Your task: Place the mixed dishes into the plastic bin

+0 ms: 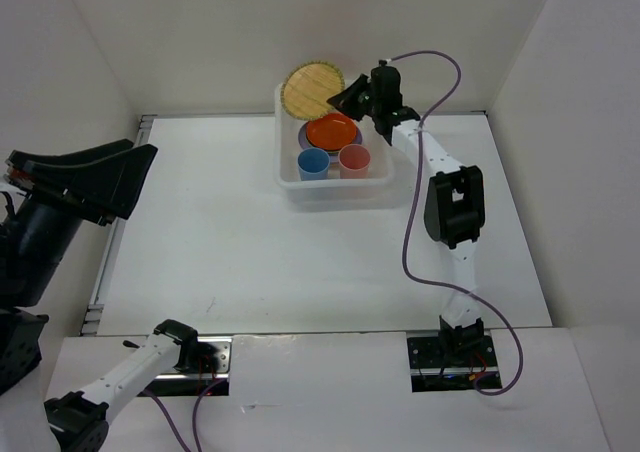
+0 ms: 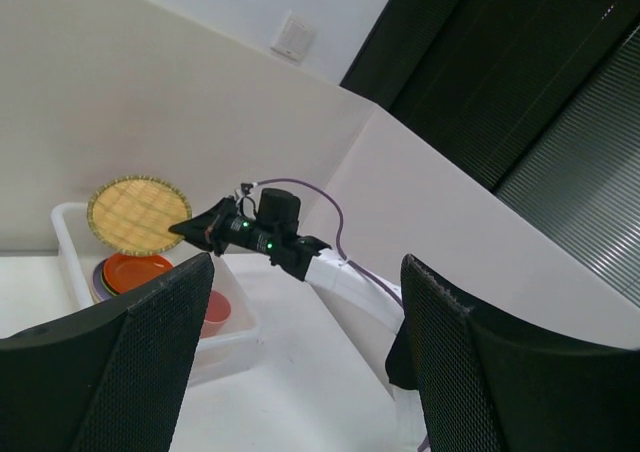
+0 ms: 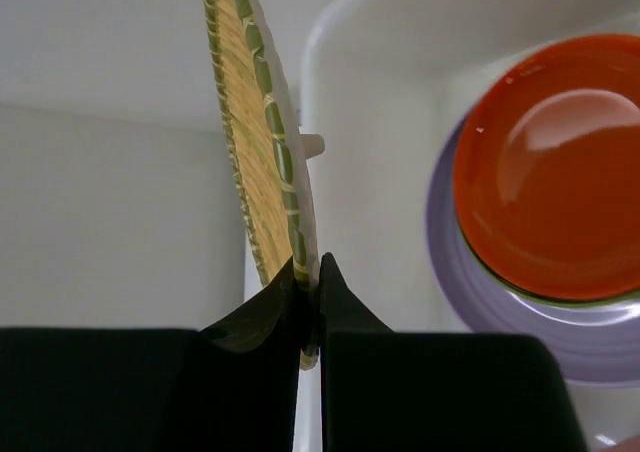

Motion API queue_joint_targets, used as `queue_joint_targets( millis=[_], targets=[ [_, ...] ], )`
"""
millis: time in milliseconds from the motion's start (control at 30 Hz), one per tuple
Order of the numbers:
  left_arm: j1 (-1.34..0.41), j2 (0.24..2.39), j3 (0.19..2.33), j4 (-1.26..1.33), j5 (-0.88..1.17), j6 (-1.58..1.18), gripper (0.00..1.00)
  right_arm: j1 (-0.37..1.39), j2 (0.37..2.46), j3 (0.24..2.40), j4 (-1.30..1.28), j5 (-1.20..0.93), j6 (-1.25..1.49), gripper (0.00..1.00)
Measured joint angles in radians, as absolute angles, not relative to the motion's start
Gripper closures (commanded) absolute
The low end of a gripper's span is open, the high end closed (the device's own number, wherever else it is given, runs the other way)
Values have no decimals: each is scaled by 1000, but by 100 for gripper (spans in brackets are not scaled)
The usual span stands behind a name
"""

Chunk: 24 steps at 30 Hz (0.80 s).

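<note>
The white plastic bin (image 1: 286, 177) stands at the back of the table. In it an orange plate (image 1: 333, 130) lies on a lavender plate (image 3: 490, 312), with a blue cup (image 1: 313, 164) and a pink cup (image 1: 354, 160) in front. My right gripper (image 1: 347, 98) is shut on the rim of the woven bamboo plate (image 1: 312, 89). It holds the plate on edge above the bin's back left corner, as the right wrist view (image 3: 255, 142) shows. My left gripper (image 1: 140, 177) is open and empty, raised high at the left, far from the bin.
White walls close the table at the back and both sides. The right arm (image 1: 455, 207) stretches along the right of the bin, with a purple cable (image 1: 410, 232) hanging beside it. The bin also shows in the left wrist view (image 2: 70, 234).
</note>
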State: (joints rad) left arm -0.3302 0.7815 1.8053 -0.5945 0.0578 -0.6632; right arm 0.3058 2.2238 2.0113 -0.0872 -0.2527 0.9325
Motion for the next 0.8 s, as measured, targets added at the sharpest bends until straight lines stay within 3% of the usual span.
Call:
queue_joint_targets(
  millis=[267, 567, 633, 800],
  targets=[
    [-330, 784, 1778, -569, 68, -672, 18, 247, 2228, 1801, -75, -326, 926, 100],
    [-330, 786, 1742, -547, 91, -695, 18, 170, 2230, 1752, -72, -368, 890, 99],
    [-330, 788, 1737, -546, 97, -706, 18, 167, 2231, 1752, -76, -370, 879, 95],
    [-331, 789, 1734, -545, 106, -712, 18, 168, 2235, 1754, -89, -381, 864, 70]
  ],
)
